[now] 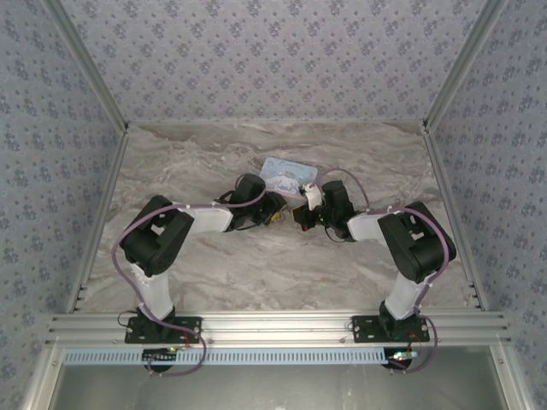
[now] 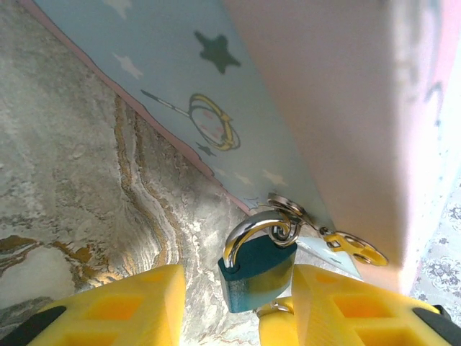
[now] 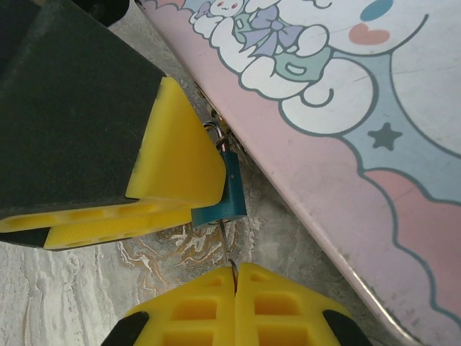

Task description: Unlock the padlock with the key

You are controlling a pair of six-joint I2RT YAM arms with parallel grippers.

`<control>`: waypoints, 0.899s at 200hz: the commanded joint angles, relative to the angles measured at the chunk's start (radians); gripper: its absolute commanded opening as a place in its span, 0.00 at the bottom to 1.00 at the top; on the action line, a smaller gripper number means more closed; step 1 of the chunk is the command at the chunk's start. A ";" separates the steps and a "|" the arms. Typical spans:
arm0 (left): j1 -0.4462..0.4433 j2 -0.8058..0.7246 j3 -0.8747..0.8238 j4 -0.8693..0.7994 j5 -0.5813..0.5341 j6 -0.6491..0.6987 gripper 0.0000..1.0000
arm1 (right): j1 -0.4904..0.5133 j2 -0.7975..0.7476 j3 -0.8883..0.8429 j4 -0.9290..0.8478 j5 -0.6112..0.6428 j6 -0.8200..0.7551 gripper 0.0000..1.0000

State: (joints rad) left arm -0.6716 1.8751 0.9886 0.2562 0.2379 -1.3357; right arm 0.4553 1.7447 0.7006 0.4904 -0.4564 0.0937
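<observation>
The tiny teal padlock (image 2: 258, 272) with its silver shackle (image 2: 248, 231) hangs from the metal latch of the tin. It sits between the yellow fingers (image 2: 122, 306) of my left gripper (image 2: 236, 280), which is open: the right finger touches the body and a gap shows on the left. A metal loop of the latch runs through the shackle. My right gripper (image 3: 235, 268) is shut on the key (image 3: 227, 245), whose thin blade reaches into the bottom of the padlock (image 3: 225, 205). Both grippers (image 1: 291, 213) meet at mid-table.
A light-blue and pink cartoon tin (image 1: 289, 175) lies flat just behind the padlock, its edge (image 3: 288, 180) very close to both grippers. The left gripper's right finger (image 3: 176, 162) crowds the padlock's side. Patterned walls enclose the marble table (image 1: 256, 273).
</observation>
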 commanded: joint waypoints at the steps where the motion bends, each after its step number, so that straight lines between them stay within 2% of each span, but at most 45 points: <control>1: -0.009 0.019 0.034 -0.033 -0.021 0.001 0.43 | 0.007 0.010 0.021 0.040 0.004 0.011 0.00; 87: -0.015 0.032 0.065 -0.079 -0.047 0.009 0.46 | 0.011 0.009 0.022 0.040 0.005 0.011 0.00; 153: -0.017 0.050 0.089 -0.104 -0.051 0.009 0.40 | 0.013 0.009 0.023 0.038 0.006 0.009 0.00; 180: -0.017 0.051 0.090 -0.104 -0.050 0.009 0.35 | 0.015 0.010 0.024 0.037 0.009 0.009 0.00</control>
State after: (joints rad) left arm -0.6830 1.9133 1.0542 0.1890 0.1997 -1.3357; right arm 0.4637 1.7447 0.7006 0.5049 -0.4564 0.0967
